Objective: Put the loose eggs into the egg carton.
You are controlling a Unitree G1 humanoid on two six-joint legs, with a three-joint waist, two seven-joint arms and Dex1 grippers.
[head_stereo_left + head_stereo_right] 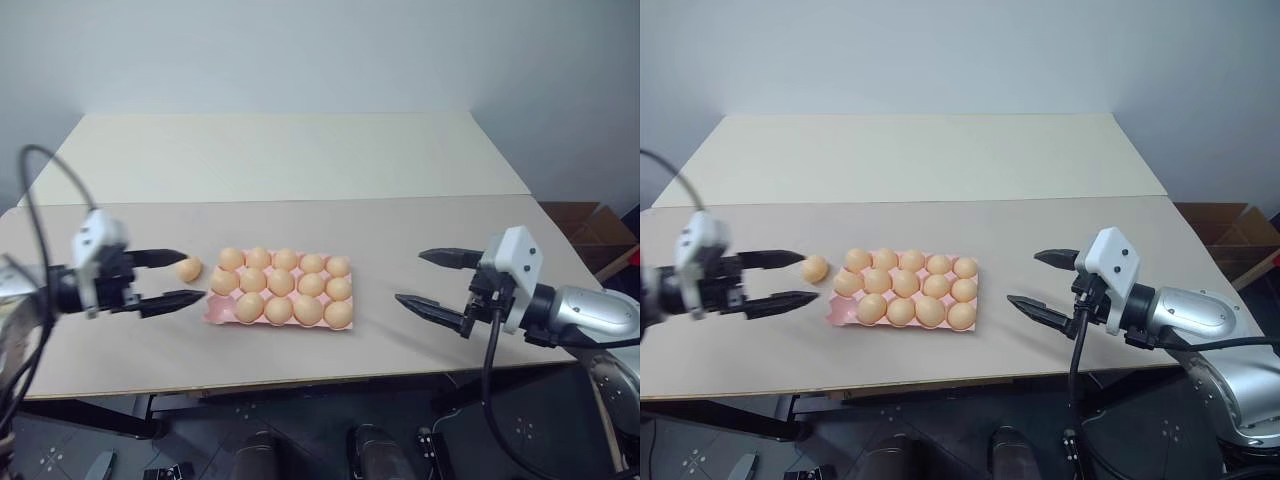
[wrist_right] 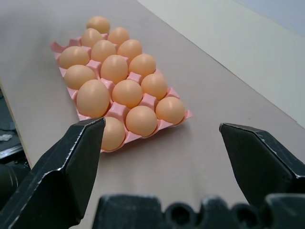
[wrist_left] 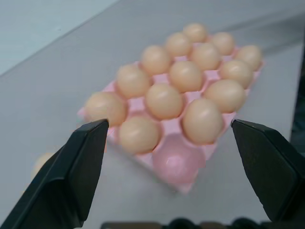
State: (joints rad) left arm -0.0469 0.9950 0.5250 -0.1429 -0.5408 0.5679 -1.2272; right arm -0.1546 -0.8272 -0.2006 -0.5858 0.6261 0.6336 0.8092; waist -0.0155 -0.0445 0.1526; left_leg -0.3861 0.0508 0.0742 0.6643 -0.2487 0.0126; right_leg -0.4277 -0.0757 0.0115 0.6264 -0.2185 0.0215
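The egg carton is seen flat on the tan table, near the table's front edge and a little left of centre. Fourteen of its cups are filled with eggs; one corner cup, at the near left end of the carton, is seen bare and pink in the left wrist view.

One loose egg is found on the table just beside the carton's left end, level with its far row, apart from the tray.

The left gripper is held at the carton's left side, pointed toward it, fingers spread wide and nothing gripped. The loose egg is framed between the two black fingertips in the head views, close to the upper one; whether it is touched cannot be told. In the left wrist view that egg is glimpsed beside one finger.

The right gripper is held well apart from the carton, off its right end, pointed back toward it, fingers likewise spread and empty.
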